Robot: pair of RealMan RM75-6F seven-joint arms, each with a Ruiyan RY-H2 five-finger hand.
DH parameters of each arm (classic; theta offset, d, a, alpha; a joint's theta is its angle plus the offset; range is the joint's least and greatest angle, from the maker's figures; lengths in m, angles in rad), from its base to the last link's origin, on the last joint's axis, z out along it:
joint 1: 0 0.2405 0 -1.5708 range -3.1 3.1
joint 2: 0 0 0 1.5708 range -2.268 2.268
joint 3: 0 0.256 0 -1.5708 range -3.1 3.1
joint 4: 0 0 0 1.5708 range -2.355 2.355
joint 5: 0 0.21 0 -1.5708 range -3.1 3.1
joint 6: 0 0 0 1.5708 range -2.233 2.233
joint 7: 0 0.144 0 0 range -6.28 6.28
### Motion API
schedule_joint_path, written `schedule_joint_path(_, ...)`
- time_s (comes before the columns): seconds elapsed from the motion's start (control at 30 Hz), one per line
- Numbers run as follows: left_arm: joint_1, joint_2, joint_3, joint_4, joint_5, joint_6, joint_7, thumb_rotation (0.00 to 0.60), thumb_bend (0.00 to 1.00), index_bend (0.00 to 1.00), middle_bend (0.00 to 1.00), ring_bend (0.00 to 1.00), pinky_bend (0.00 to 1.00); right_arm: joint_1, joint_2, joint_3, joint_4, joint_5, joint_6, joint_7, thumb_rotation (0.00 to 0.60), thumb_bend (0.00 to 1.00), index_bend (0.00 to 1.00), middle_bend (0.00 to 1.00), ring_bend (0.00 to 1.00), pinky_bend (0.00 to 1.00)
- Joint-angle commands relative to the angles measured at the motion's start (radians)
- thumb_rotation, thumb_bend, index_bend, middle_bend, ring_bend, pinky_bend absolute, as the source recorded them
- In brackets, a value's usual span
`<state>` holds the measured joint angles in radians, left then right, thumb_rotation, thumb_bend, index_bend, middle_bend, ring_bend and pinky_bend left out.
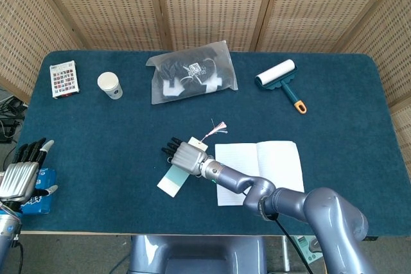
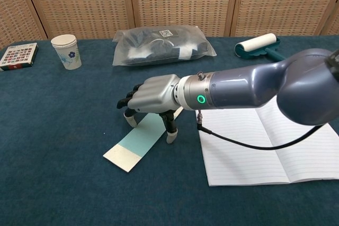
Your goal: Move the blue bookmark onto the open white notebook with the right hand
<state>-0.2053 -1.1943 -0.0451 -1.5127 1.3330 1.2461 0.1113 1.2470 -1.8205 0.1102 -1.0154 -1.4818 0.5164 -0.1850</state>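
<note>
Well, the blue bookmark [image 2: 141,141] looks thin, flat and limp near the tabletop's front edge; the right hand [image 2: 151,97] straddles it with fingers spread, holding nothing, so pinch a long edge.

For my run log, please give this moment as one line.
right hand: above blue bookmark, fingers straddling it | bookmark: flat on table, left of white notebook | left hand: idle at table edge

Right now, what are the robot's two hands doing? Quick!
Left hand: open, holding nothing, at the table's edge.
Right hand: arched over the blue bookmark; not gripping it.
</note>
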Motion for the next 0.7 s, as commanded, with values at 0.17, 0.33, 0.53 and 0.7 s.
schedule_joint_path(0.17,-0.002,-0.001,0.001,0.002,0.0,-0.004,-0.002,0.6,0.05,0.0,0.0,0.0,0.0,0.004,-0.009,-0.005,0.006,0.002,0.001,0.005,0.6,0.17,0.3,0.0,0.0,0.04)
schedule_joint_path(0.33,-0.003,0.0,0.002,0.002,0.001,-0.003,-0.003,0.6,0.05,0.0,0.0,0.0,0.0,0.008,-0.011,-0.005,0.001,0.002,0.006,0.007,0.6,0.17,0.3,0.0,0.0,0.05)
schedule_joint_path(0.53,-0.002,0.0,0.002,0.001,0.0,-0.002,-0.004,0.6,0.05,0.0,0.0,0.0,0.0,0.014,-0.01,-0.001,-0.007,0.003,0.011,0.004,0.6,0.17,0.29,0.0,0.0,0.05)
schedule_joint_path(0.7,-0.003,0.0,0.003,0.001,0.002,-0.002,-0.004,0.6,0.05,0.0,0.0,0.0,0.0,0.013,-0.015,-0.001,-0.007,0.012,0.012,-0.009,0.6,0.17,0.26,0.0,0.0,0.04)
